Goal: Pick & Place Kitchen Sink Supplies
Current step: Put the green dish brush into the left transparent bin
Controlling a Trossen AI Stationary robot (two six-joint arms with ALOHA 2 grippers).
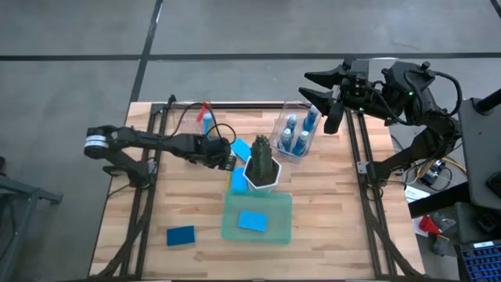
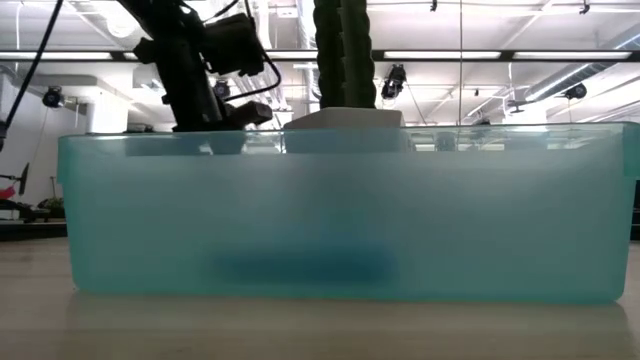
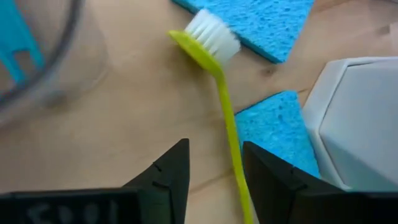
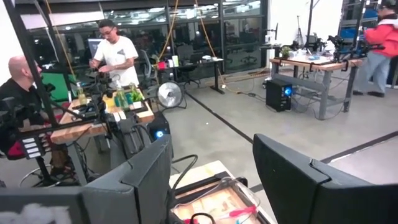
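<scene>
High view: left gripper (image 1: 225,156) is low over the worktop (image 1: 141,211), arm stretched flat across from the left edge, wrist just beside the white plant pot (image 1: 262,174). One blue sponge (image 1: 240,149) lies at its tip, another sponge in the tray (image 1: 252,222) sits inside the green tray (image 1: 232,231), and a loose sponge (image 1: 180,236) lies near the front left. The bottles (image 1: 296,135) stand in the clear bin (image 1: 283,125) behind the plant. A red brush (image 1: 205,112) lies at the back. Right gripper (image 1: 322,106) hangs above the back right corner, arm folded, waiting.

Low view: mostly tray wall (image 2: 340,215); the left arm drops in behind it, next to the plant.

Left wrist view: the yellow brush (image 3: 217,74) lies flat on the wood, bristle head against one sponge, handle running back between the jaws, close to one finger and off-centre. The jaws are spread around the handle, not yet pinching. The pot is right beside them.

Right wrist view: right jaws spread, nothing between them, looking out over the room with people at benches beyond.

Risks: off-centre handle could roll or skid out when the jaws close; thin handle flat on wood means the fingertips may scrape the worktop or miss. A lift could clip the pot.
</scene>
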